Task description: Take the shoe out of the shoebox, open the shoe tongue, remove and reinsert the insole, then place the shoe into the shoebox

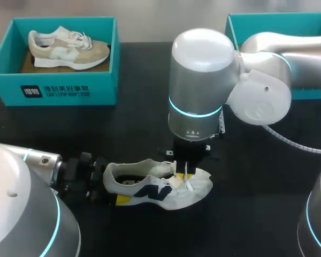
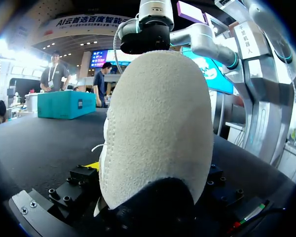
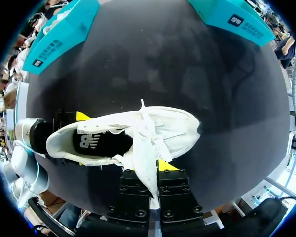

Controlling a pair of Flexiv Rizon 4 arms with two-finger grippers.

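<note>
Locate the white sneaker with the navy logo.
Head view: white sneaker lies front-centre on the black table, heel in left gripper, right gripper pinching its tongue.

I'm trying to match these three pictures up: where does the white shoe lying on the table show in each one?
Head view: the white shoe sits low in the middle, toe pointing right.
Left wrist view: its heel fills the middle, between the left gripper fingers.
Right wrist view: seen from above, just ahead of the right gripper.
Shared landmark: the left gripper at the shoe's heel.
</note>
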